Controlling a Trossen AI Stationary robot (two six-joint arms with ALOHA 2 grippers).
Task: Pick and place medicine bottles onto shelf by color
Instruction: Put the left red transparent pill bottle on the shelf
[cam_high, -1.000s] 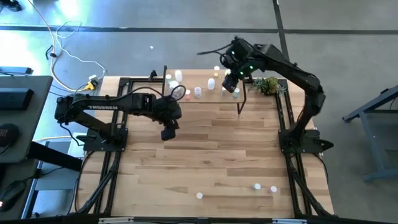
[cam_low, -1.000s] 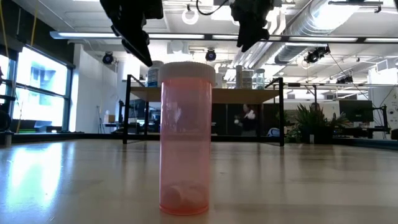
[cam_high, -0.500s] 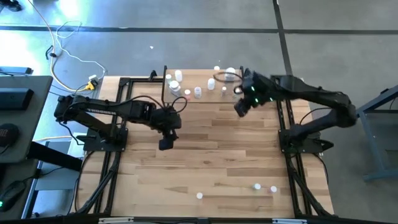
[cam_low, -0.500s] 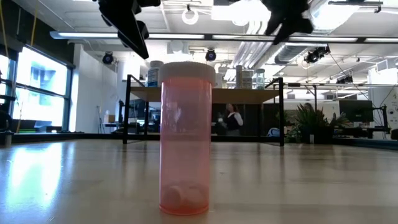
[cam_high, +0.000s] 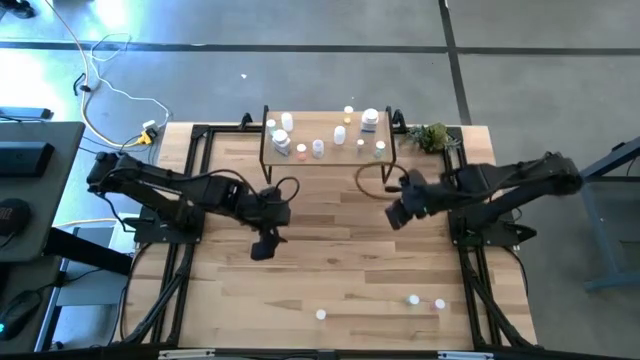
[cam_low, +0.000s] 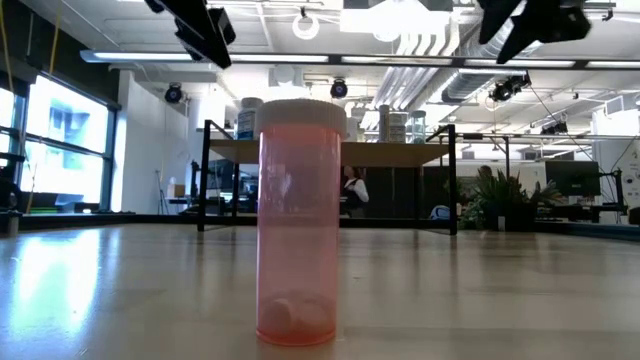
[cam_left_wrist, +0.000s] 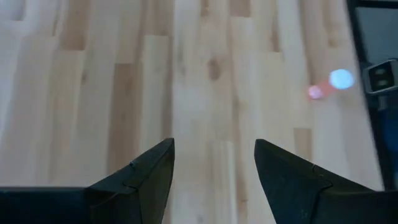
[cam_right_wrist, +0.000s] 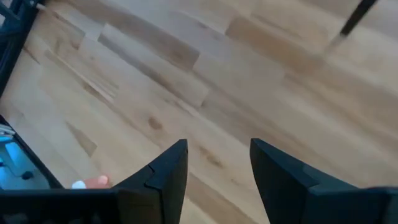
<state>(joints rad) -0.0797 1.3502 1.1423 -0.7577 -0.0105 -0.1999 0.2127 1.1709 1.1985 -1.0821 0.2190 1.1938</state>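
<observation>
With both arms over the bare middle of the surface (cam_high: 330, 240), the step in hand reads as reach for the next pick, and neither arm carries anything.

Landmark: shelf (cam_high: 328, 158), at the far edge of the surface.
- Shelf holds a scatter of bottles (cam_high: 340, 134), white caps, bodies of mixed colour; exact grouping by colour too small to judge.
- Three loose bottles well apart from the shelf, near the front edge: one alone (cam_high: 320, 315), a pair (cam_high: 413, 299) and (cam_high: 439, 304) towards the right arm's side.
- Pink-bodied, white-capped bottle (cam_low: 295, 222) stands upright close to the low camera, shelf far behind it.

Grippers:
- Left gripper (cam_high: 262, 246): well forward of the shelf, jaws spread, nothing between them (wrist view (cam_left_wrist: 213, 167) shows bare wood).
- Right gripper (cam_high: 397, 214): forward of the shelf's right end, jaws spread, empty (cam_right_wrist: 217, 163).

To do it well (judgement): send each arm to the bottles on its own side; descend vertically over the cap, centre the jaws on the body, close gently since the bottles look light and tip-prone. Check body colour before choosing the shelf spot. Keep the arms apart.
</observation>
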